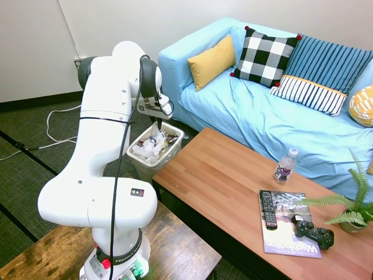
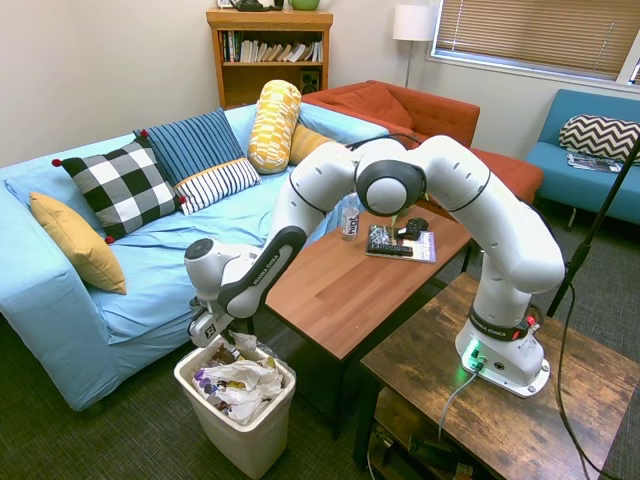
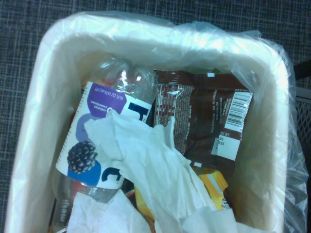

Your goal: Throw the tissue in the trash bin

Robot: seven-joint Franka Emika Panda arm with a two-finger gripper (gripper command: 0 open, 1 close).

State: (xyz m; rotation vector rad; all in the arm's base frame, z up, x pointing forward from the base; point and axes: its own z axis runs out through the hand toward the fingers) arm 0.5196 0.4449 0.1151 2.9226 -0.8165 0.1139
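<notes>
Directly over the trash bin [image 2: 245, 425], the pincer [image 1: 156, 129] hangs, its finger spread impossible to tell among crumpled paper.

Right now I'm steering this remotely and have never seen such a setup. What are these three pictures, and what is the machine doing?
The white machine is a single robot arm ending in a two-finger gripper. Two pictures come from room cameras on opposite sides of the arm. The third comes from a camera on its wrist, looking straight down.

The gripper hangs just above the trash bin, which stands on the carpet between the blue sofa and the wooden coffee table. The wrist view shows the bin's contents: crumpled white paper, a plastic bottle with a berry label and a brown snack wrapper. I cannot tell which crumple is the tissue, nor whether the gripper holds anything.

On the table lie a water bottle, a magazine, a TV remote and a game controller.
</notes>
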